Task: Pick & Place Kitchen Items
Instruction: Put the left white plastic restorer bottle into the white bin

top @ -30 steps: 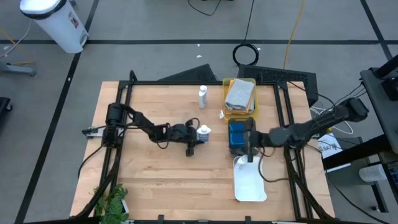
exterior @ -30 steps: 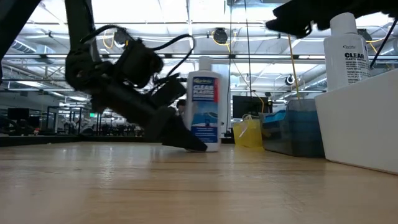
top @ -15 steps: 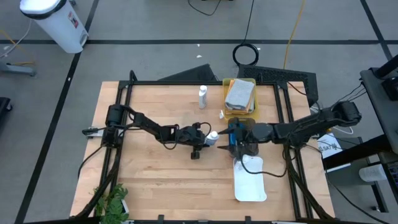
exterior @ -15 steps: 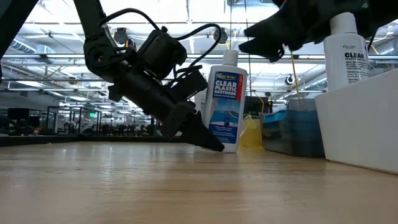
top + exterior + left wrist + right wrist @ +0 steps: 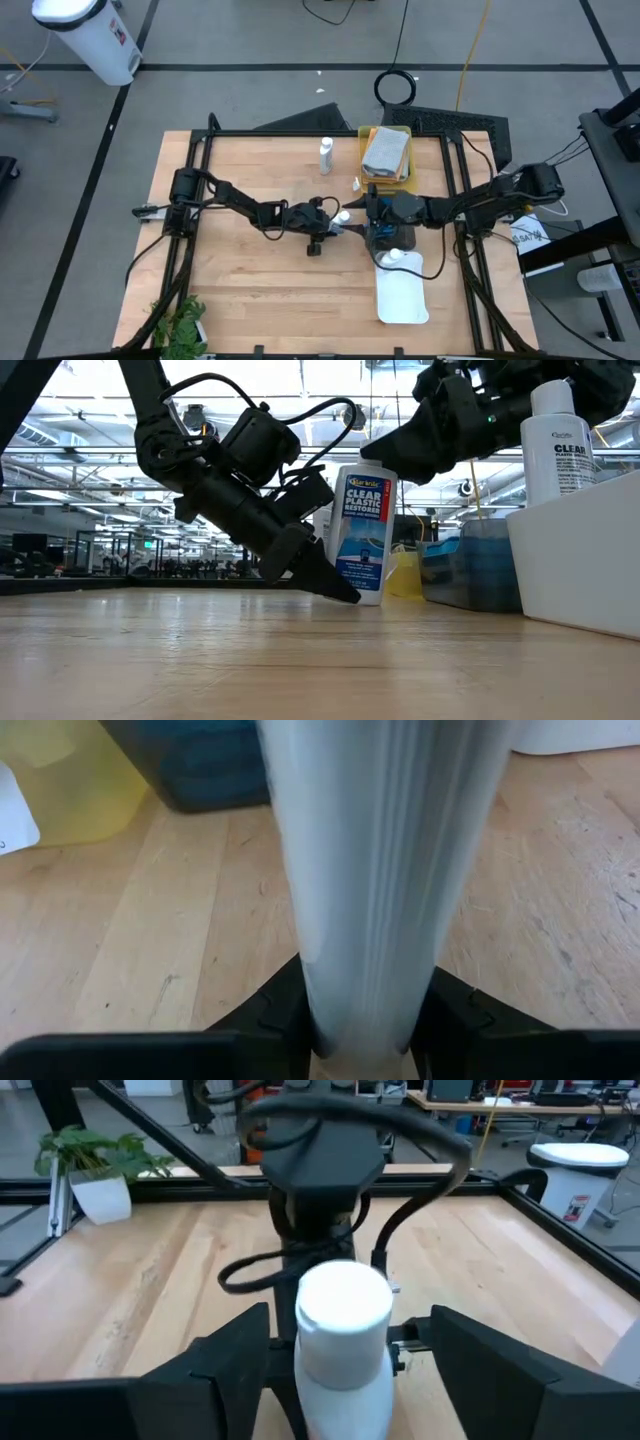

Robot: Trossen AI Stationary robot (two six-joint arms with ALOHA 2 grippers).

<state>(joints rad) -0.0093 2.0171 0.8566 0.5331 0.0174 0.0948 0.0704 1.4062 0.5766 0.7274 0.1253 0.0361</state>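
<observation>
Wooden table [image 5: 250, 270] bears bottle [image 5: 362, 530], grey tray [image 5: 470, 570] just beside.

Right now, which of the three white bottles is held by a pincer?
The middle bottle, clamped low by the left pincer and tilted. One other bottle stands free; another sits in the white tray.

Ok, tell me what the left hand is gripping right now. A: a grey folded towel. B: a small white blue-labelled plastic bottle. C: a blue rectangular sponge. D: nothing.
B: the left hand is closed on the base of the tilted small white blue-labelled plastic bottle, while the open right hand straddles its cap.
</observation>
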